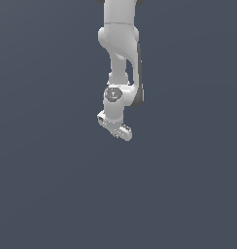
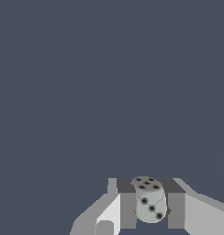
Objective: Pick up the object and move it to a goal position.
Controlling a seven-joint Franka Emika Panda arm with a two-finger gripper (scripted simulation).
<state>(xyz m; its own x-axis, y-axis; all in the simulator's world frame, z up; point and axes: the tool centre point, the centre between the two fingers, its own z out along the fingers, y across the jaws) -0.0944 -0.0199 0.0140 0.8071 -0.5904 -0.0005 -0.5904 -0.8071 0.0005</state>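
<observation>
Where the tool (image 2: 151, 206) closes, the die (image 2: 149, 205) sits clamped.

The arm (image 1: 119, 53) hangs straight down from the top of the exterior view, its white links stacked one under another, and the wrist (image 1: 114, 95) bends so that the hand tilts toward the exterior view's right. The gripper (image 2: 151, 209) has its two grey fingers (image 2: 128, 210) drawn in toward each other, with a die (image 2: 149, 205) clamped between the jaws, one finger pressed against each of its sides.
</observation>
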